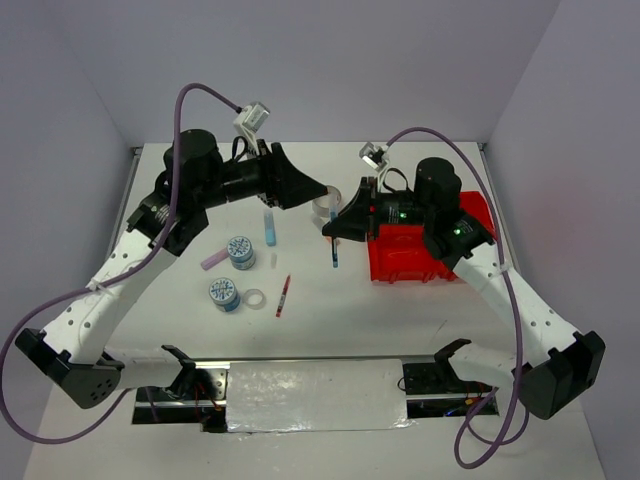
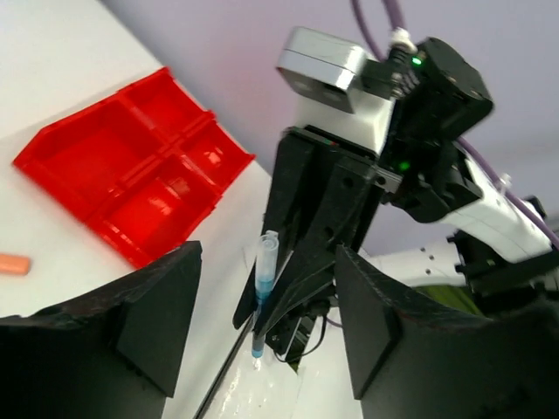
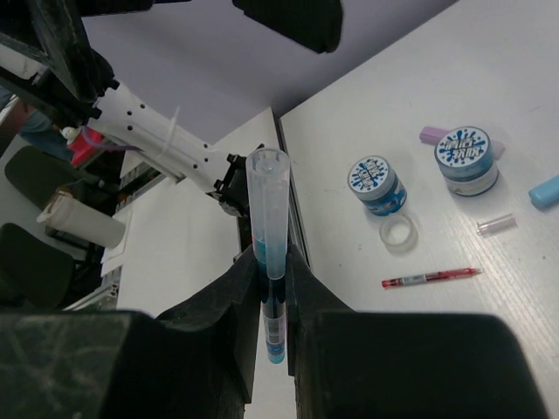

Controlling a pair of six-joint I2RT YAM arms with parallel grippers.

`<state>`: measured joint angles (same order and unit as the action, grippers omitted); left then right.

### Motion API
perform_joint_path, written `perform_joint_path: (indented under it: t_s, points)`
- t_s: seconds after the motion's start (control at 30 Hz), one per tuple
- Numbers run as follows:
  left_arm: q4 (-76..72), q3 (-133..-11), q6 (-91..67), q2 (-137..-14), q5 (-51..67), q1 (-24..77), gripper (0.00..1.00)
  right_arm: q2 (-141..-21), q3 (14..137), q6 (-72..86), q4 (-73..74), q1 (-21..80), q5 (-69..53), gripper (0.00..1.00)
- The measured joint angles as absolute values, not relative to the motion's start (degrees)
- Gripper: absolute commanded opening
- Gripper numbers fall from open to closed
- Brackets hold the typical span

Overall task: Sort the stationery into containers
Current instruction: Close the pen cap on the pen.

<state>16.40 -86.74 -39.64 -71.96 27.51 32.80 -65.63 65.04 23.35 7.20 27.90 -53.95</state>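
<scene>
The right arm hides part of the red bin [image 1: 400,262], the grey tape roll [image 1: 322,207] only peeks out between the grippers, and an orange marker [image 2: 12,263] is cut off at the frame edge. The right gripper [image 1: 335,230], reaching left of the bin, pinches the blue pen [image 1: 334,256] roughly upright. The left gripper [image 1: 310,190] hovers close by, fingers spread wide and empty.

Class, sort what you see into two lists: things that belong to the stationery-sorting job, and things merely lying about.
Job: red bin, blue pen, red pen, blue jars with patterned lids, clear tape ring, lilac marker, light-blue marker, orange marker.
Lying about: purple cables, silver sheet.
</scene>
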Motion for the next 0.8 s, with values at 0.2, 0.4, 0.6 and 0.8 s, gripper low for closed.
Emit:
perform_joint_path:
  t_s: [0.2,0.4,0.6,0.8]
  points:
    - [8.6,-83.5,-42.1,-72.1,34.4,32.9,0.62,-64.8,65.0,24.8,6.4,29.1,-54.4,0.00]
    - [7.2,-82.7,-42.5,-74.1,36.6,33.3,0.50,-64.8,65.2,25.5,6.4,30.9,-54.2,0.00]
    - [5.8,-82.7,-42.4,-74.9,38.0,33.5,0.48,-65.0,66.1,25.7,6.2,31.6,-53.8,0.00]
    - [4.8,-82.7,-42.4,-75.1,40.0,33.5,0.53,-65.3,66.3,25.7,6.0,31.6,-52.5,0.00]
